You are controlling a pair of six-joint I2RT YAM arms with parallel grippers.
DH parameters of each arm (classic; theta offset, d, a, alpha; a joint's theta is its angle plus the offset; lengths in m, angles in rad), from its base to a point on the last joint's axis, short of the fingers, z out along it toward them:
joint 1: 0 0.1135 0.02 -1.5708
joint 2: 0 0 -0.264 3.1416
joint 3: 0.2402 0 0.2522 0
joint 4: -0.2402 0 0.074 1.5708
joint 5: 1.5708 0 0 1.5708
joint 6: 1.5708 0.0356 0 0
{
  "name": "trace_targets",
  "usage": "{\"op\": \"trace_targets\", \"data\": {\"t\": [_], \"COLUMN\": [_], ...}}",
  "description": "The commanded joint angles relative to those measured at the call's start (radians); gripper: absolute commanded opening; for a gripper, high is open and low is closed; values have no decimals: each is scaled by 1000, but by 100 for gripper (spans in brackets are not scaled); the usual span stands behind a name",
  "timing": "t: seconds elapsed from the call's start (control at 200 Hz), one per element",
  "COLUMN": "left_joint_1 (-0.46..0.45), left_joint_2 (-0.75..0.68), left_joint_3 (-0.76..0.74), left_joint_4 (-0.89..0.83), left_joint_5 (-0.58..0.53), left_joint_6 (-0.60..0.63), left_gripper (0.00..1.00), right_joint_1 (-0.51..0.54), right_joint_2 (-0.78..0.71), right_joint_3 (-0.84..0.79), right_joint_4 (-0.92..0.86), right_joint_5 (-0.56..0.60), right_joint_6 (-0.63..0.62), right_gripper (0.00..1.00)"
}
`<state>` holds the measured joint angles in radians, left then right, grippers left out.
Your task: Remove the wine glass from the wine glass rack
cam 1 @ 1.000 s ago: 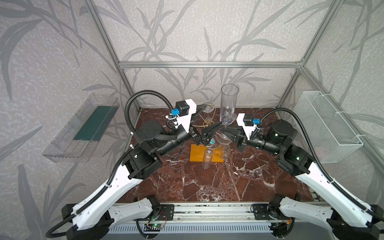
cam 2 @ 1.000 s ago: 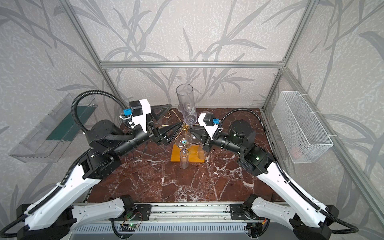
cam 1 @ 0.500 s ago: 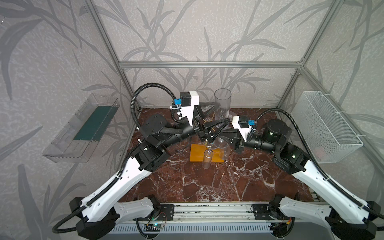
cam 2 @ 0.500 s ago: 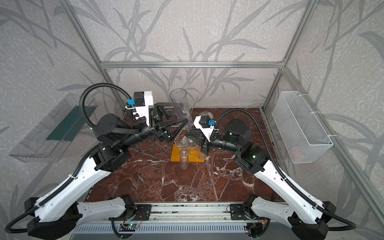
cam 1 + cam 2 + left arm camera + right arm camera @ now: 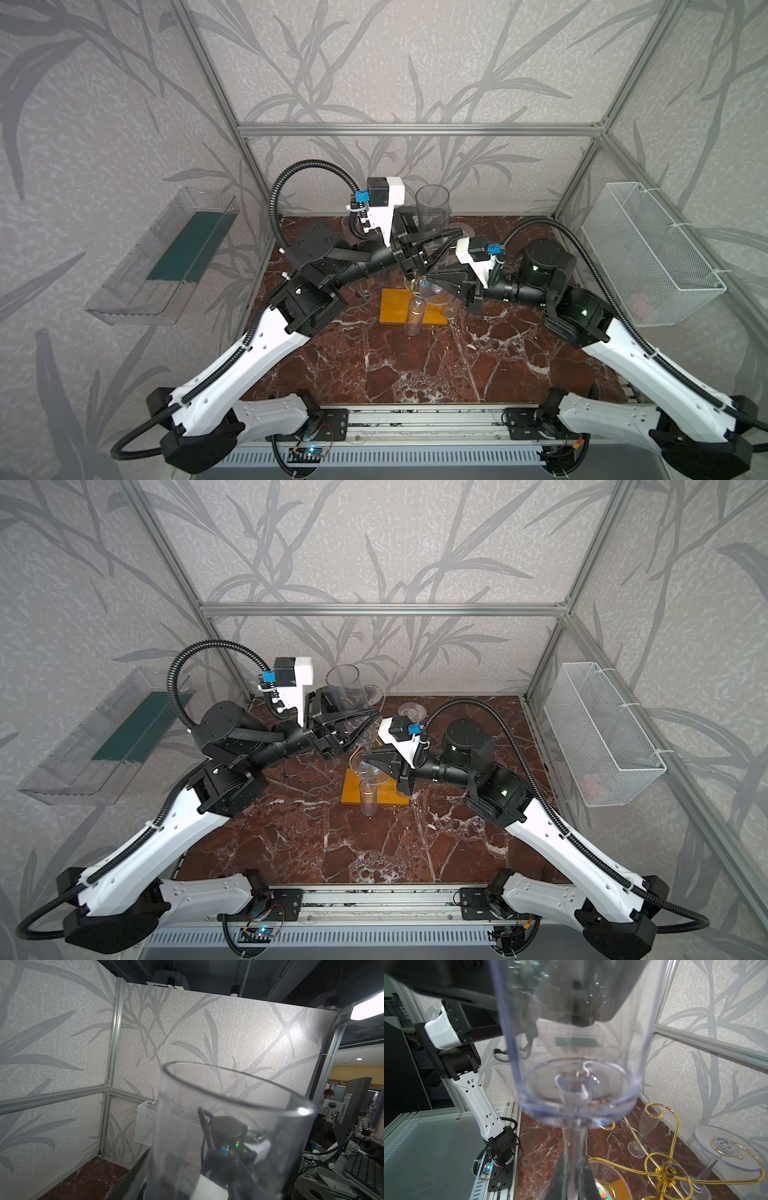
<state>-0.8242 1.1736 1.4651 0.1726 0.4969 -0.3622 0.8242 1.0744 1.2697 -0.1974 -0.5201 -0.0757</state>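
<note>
Right wrist view: right gripper [image 5: 574,1169] clamps the wine glass [image 5: 575,1022] stem; left gripper [image 5: 438,249] flanks its bowl, grip unclear.

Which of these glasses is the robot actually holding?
The tall upright wine glass, stem pinched by the right end effector; nothing grips the others.

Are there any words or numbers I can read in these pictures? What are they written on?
No words or numbers can be read in any view.
A triangle mark on the foot of a glass hanging in the wine glass rack: too small to read.
A pale label on a dark crate outside the cell: too blurred to read.
</note>
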Motion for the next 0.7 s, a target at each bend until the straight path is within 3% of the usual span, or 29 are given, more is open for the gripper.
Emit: {"op": "trace_targets", "data": {"t": [0.0, 0.16, 0.275, 0.355, 0.495, 0.695], "left_joint_1": [4, 4, 4, 4, 6, 8], "left_joint_2": [-21, -26, -40, -57, -105, -218], "left_joint_3": [2, 2, -7, -13, -16, -80], "left_joint_4": [59, 55, 43, 16, -72, -194], "left_joint_5": [5, 8, -13, -36, -91, -232], "left_joint_6": [-27, -20, 3, 37, 122, 233], "left_gripper": [46, 39, 39, 39, 39, 39], "right_joint_1": [14, 22, 27, 27, 27, 27], "right_joint_2": [4, 9, -4, -24, -70, -170], "right_joint_3": [42, 49, 37, 30, 23, -42], "right_joint_4": [3, -3, 31, 59, 90, 141], "right_joint_5": [-6, 1, 29, 41, 98, 267], "right_joint_6": [-23, -26, -18, -20, -38, -81], "right_gripper": [0, 1, 50, 67, 75, 77]}}
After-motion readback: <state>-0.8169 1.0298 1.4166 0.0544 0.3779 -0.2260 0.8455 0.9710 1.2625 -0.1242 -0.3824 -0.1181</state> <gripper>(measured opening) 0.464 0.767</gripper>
